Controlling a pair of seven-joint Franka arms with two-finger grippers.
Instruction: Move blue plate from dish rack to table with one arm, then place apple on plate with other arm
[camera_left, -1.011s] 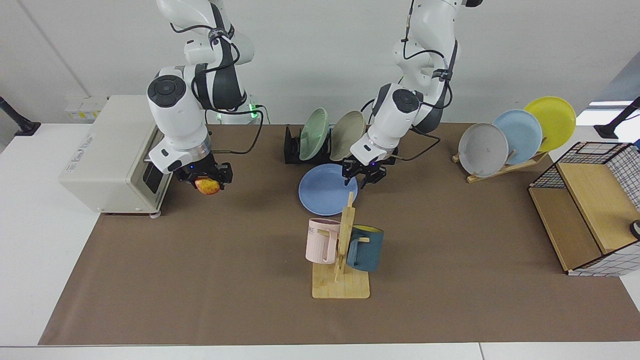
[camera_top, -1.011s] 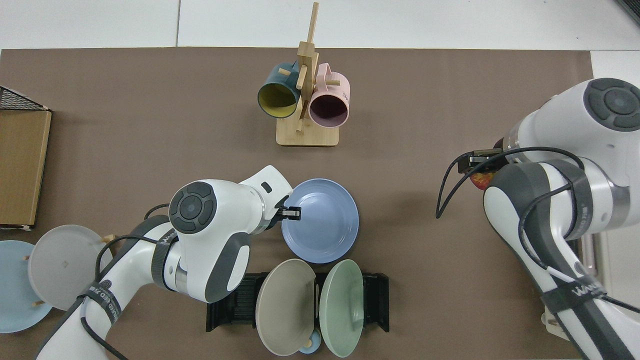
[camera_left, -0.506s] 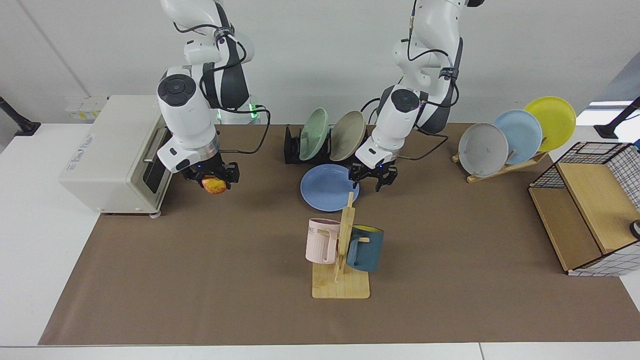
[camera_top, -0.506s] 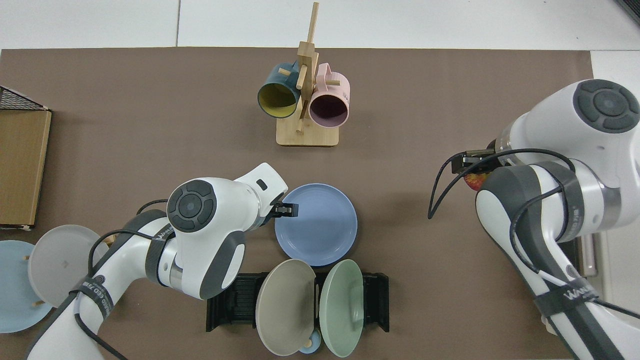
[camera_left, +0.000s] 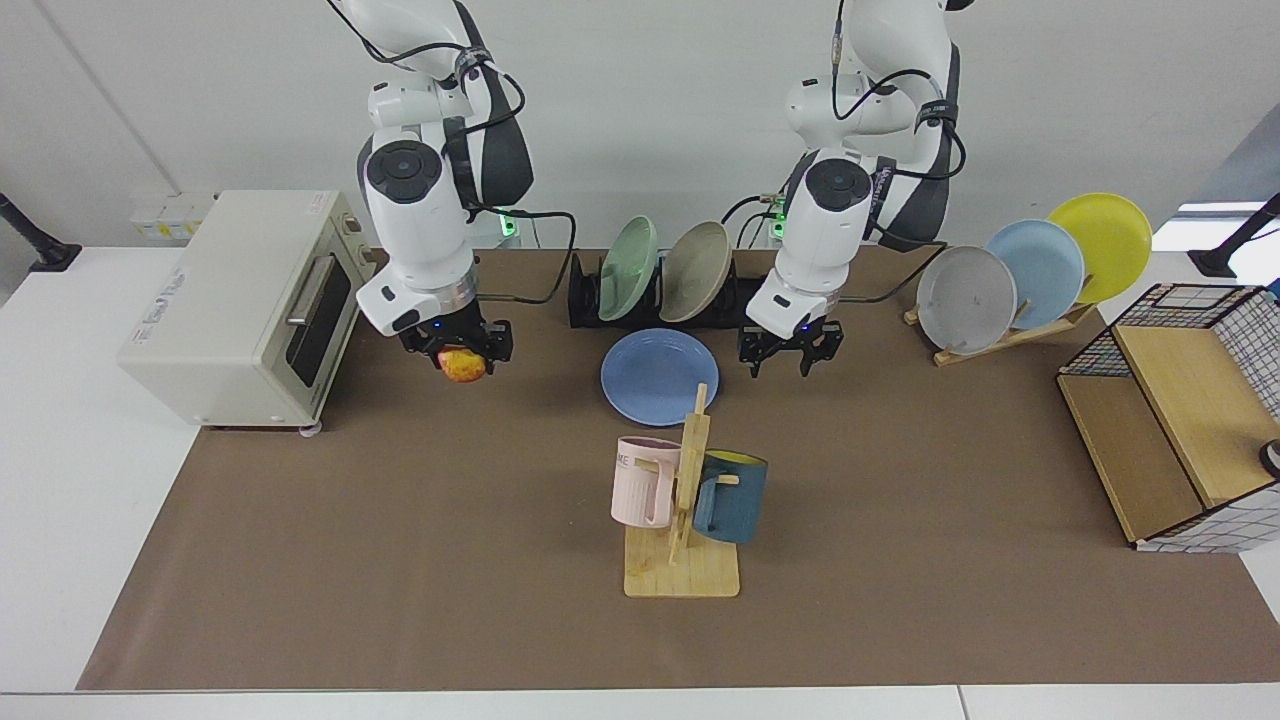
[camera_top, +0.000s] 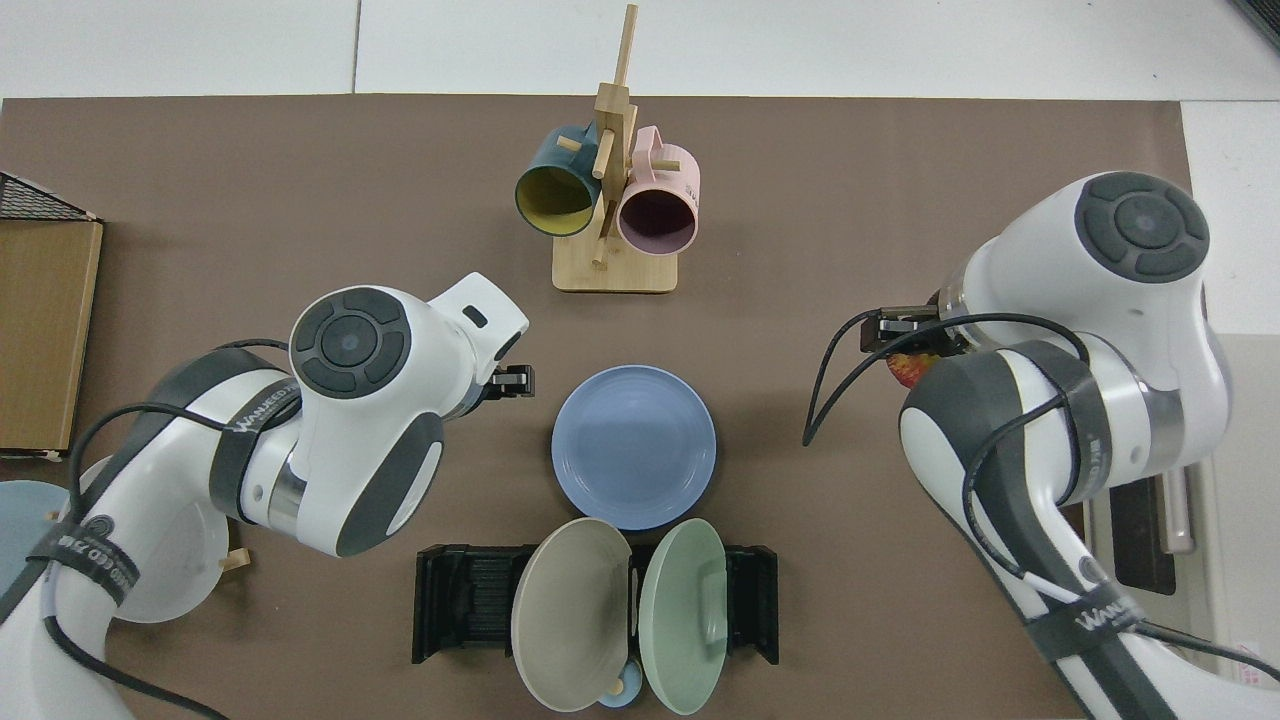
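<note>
One apple (camera_left: 462, 366) sits clenched in my right end effector (camera_left: 458, 352); the blue plate (camera_left: 658, 375) lies flat beside it, my left end effector (camera_left: 789, 352) released.

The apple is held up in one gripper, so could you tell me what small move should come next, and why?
Probably the right gripper should carry the apple sideways until it is over the blue plate. The plate lies flat on the table with nothing on it, and the left gripper hangs open beside it, apart from the rim.
</note>
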